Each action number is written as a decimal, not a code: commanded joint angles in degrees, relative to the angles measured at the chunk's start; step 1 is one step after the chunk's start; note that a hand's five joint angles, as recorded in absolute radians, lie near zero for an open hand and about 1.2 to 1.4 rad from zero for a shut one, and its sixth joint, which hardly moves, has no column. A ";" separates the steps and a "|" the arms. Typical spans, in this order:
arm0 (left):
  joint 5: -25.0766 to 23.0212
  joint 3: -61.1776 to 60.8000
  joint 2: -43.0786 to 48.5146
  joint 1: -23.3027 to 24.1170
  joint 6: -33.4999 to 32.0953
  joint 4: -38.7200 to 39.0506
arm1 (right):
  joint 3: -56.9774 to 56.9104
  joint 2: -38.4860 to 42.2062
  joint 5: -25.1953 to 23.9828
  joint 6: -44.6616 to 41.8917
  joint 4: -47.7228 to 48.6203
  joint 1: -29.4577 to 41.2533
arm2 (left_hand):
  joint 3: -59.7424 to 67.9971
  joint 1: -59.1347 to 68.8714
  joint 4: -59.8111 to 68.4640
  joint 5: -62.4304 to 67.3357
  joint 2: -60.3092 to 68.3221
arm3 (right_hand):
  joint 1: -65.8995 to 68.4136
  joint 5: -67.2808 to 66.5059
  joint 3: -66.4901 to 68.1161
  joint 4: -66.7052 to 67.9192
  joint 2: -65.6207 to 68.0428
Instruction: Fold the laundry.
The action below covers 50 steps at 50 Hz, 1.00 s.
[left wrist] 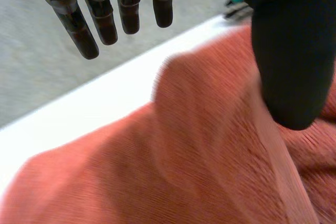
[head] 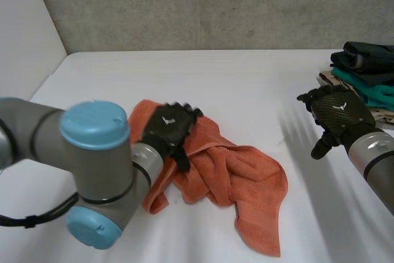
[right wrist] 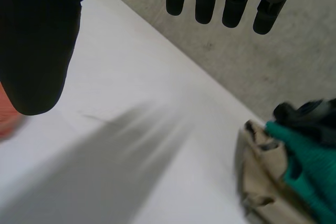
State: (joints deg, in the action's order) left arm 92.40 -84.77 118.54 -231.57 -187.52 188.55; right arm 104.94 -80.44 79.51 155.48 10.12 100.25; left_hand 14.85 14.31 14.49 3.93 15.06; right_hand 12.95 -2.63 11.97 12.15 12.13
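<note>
An orange towel (head: 237,180) lies crumpled on the white table (head: 203,78). In the head view it is a little toward 6 o'clock from the middle, and one corner reaches toward 5 o'clock. The left hand (head: 169,122) is over the 10 o'clock end of the towel, with the back of the hand up. In the left wrist view its fingers (left wrist: 107,17) are straight and a little spread. They stand well apart from the thumb (left wrist: 291,56), and nothing is pinched between them. The towel (left wrist: 173,161) lies under the palm (whether the thumb touches the cloth, I cannot tell).

The right hand (head: 337,112) hangs over bare table at 3 o'clock, well apart from the towel. In the right wrist view its fingers (right wrist: 205,1) are straight and slightly spread, the thumb (right wrist: 37,45) is apart from them, and they hold nothing.

A pile of folded clothes (head: 363,72) sits at 2 o'clock by the edge of the table, near the right hand. It has a dark piece on top, a green one below it and a beige one at the bottom. The right wrist view shows the same pile (right wrist: 294,171) on the table (right wrist: 136,93), beyond the palm. A grey wall (head: 215,4) stands behind the table at 12 o'clock.
</note>
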 commanded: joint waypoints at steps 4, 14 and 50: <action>7.27 -8.55 -16.14 -3.63 0.49 -0.90 | -4.22 0.02 -0.59 12.47 -11.43 0.12 | -1.95 -1.40 -1.58 -1.02 -2.15 | -2.95 2.63 -1.97 -2.15 -2.13; 7.01 -20.42 -17.03 -4.86 7.33 -1.08 | -10.80 8.70 -5.50 19.32 -19.96 0.21 | -1.11 -0.56 -0.74 -0.18 -1.31 | -2.95 2.63 -1.97 -2.15 -2.13; 8.76 -11.73 -8.58 -12.41 4.19 3.49 | -25.93 27.53 3.45 16.78 -13.46 14.88 | 65.15 65.69 65.51 66.07 64.94 | 0.50 -0.82 1.47 1.29 1.32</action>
State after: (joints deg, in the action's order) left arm 101.06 -96.70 115.96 -241.58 -178.11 191.26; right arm 81.86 -54.79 83.06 173.12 -2.35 114.11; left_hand 67.84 65.99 68.50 54.73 68.27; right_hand 12.93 -2.62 12.40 12.18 12.14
